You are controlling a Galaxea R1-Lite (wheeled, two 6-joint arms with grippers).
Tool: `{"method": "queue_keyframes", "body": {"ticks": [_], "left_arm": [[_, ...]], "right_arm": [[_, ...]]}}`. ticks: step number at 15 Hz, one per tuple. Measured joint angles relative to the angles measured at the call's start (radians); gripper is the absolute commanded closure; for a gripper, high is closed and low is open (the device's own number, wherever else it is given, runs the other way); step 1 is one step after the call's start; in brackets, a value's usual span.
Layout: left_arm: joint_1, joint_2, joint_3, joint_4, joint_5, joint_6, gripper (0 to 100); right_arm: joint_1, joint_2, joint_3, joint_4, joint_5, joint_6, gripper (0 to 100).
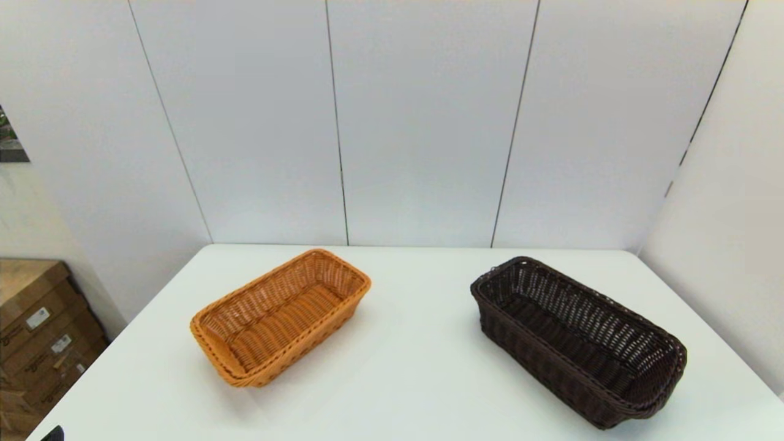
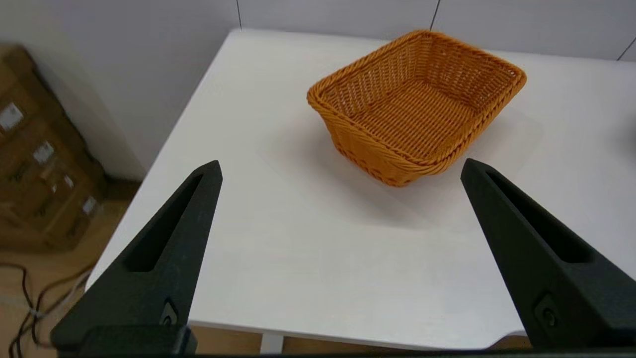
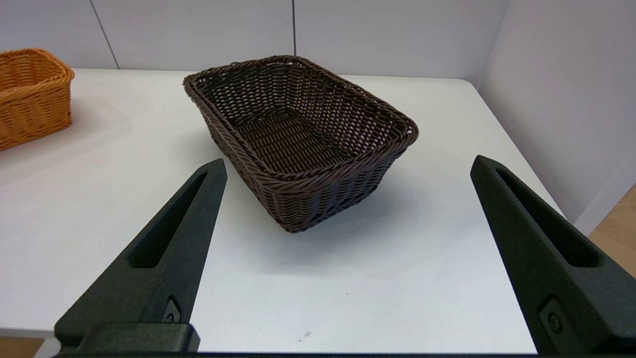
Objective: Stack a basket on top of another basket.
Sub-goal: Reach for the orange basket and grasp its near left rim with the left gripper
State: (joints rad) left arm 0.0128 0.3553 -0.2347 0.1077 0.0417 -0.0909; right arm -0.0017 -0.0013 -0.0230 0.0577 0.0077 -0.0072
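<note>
I saw the dark basket (image 1: 579, 343) on the desk's (image 1: 416, 373) right side, nothing in it, and the orange basket (image 1: 280, 316) well apart on the left, likewise holding nothing. Both sat upright, angled on the white surface. My left gripper (image 2: 340, 169) hung spread wide short of the orange basket; my right gripper (image 3: 348, 166) hung spread wide short of the dark one, neither touching anything. Both arms were cut off from the head view. Cardboard boxes (image 1: 37, 334) stood beside the desk's left, grey panels behind.
</note>
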Motion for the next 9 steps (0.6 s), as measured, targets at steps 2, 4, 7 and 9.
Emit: {"method": "queue_keyframes", "body": {"ticks": [2,4,7,9], "left_arm": [[0.001,0.111,-0.043,-0.002,0.006,-0.046,0],[0.001,0.235,-0.106,-0.011,0.008,-0.129,0],[-0.001,0.424,-0.18,-0.071,0.009,-0.265,0],[-0.003,0.55,-0.202,-0.141,0.009,-0.362,0]], "right_arm": [[0.0,0.0,0.0,0.0,0.0,0.0,0],[0.0,0.0,0.0,0.0,0.0,0.0,0],[0.0,0.0,0.0,0.0,0.0,0.0,0],[0.0,0.0,0.0,0.0,0.0,0.0,0]]}}
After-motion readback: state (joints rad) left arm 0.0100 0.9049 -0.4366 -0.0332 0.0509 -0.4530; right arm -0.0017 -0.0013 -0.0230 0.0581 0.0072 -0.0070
